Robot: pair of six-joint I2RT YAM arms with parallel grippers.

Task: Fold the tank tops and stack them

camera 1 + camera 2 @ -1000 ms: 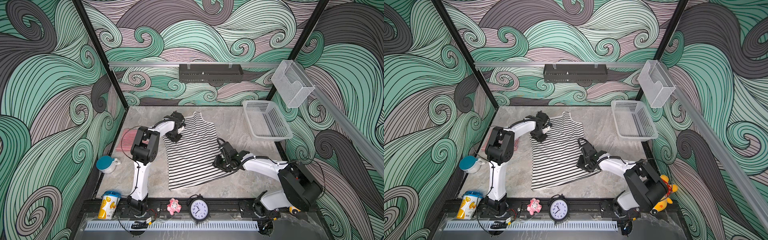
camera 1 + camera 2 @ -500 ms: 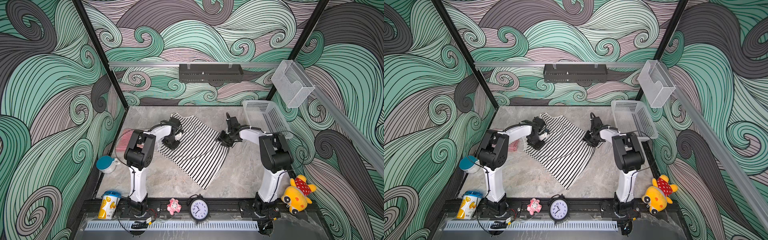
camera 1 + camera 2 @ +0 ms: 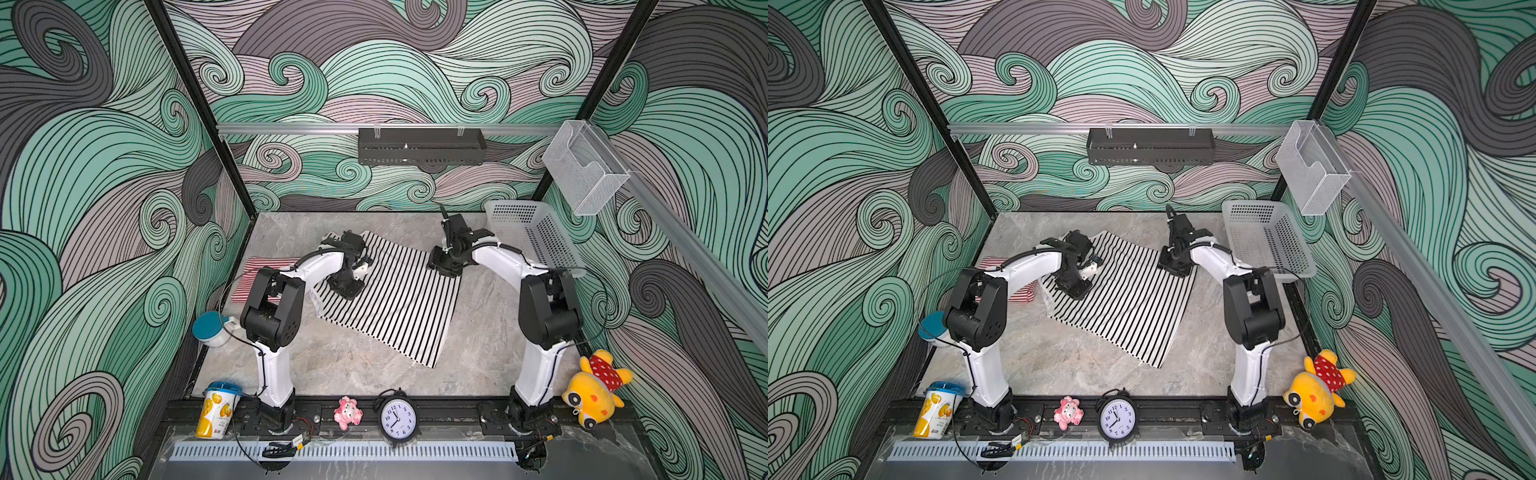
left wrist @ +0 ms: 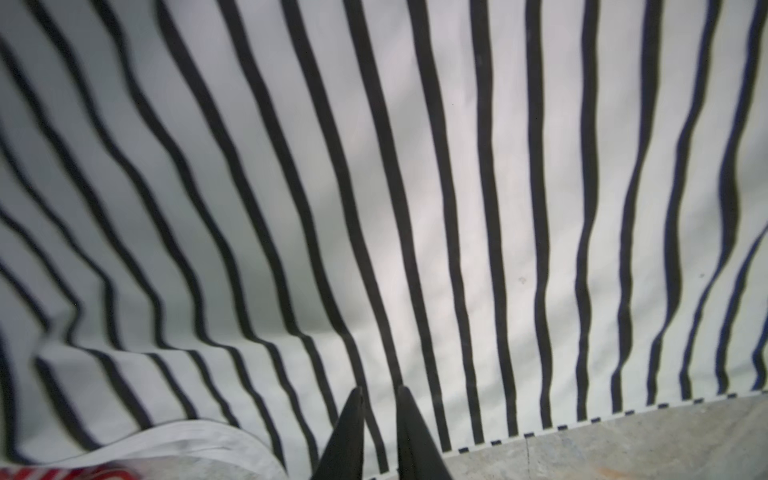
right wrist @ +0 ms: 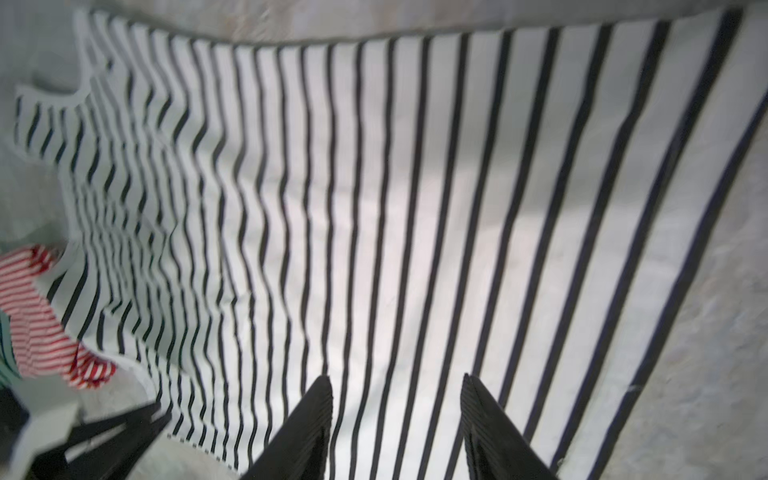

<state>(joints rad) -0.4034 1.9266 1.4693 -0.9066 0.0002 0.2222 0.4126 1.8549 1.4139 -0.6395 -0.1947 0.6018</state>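
Note:
The black-and-white tank top (image 3: 399, 303) (image 3: 1129, 307) lies spread and slanted on the grey table, one hem corner pointing to the front. My left gripper (image 3: 347, 291) (image 4: 380, 390) stands on its left part near the side edge. The fingers are almost together, with cloth in the narrow gap and wrinkles running to the tips. My right gripper (image 3: 441, 272) (image 5: 397, 380) hangs open over the top's far right corner, flat cloth (image 5: 374, 208) showing between its fingers. The red-and-white tank top (image 3: 266, 266) (image 5: 33, 299) lies at the left, partly under the left arm.
A white perforated basket (image 3: 513, 214) stands at the back right, close to the right arm. A teal-lidded cup (image 3: 212, 328) sits at the left edge. Along the front rail are a yellow can (image 3: 218, 411), a pink toy (image 3: 348, 411), a clock (image 3: 398, 417) and a yellow plush (image 3: 594, 390).
The right arm swung from the front right to the far right, and the black-and-white top turned with it. In the last half second both arms moved quickly.

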